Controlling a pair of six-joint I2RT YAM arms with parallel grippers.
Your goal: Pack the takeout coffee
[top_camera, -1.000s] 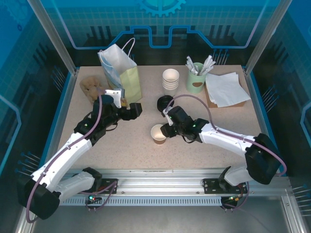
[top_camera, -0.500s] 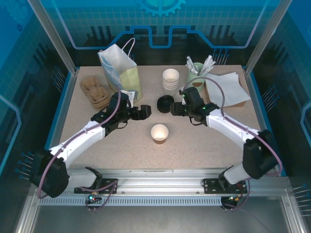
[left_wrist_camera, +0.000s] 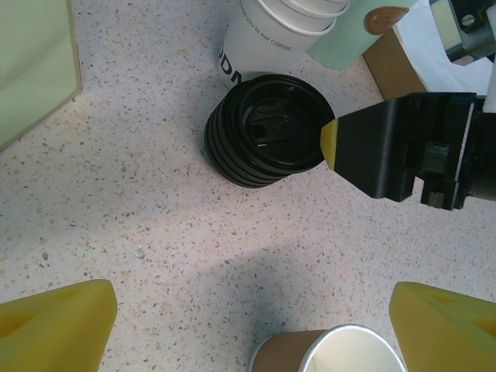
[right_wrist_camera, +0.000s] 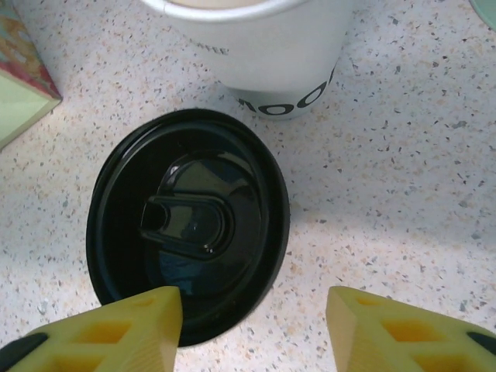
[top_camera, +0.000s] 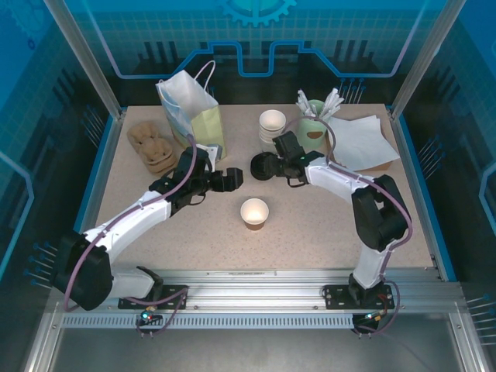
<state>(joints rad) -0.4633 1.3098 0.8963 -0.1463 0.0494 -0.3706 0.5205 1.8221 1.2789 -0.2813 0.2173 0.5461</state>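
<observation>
Here, right gripper [top_camera: 268, 167] stretched leftward, jaws spread above black lids [right_wrist_camera: 186, 225]

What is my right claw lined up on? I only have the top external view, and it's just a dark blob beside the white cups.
Observer: The right wrist view shows a stack of black lids just beyond the open right claw.
Operator: One lid or several?
Observer: Several. The left wrist view shows ridged rims piled one on another.
Operator: Is the claw centred on it?
Observer: No. In the right wrist view one yellow pad overlaps the stack's near rim, while the other hangs past its side over bare table.
</observation>
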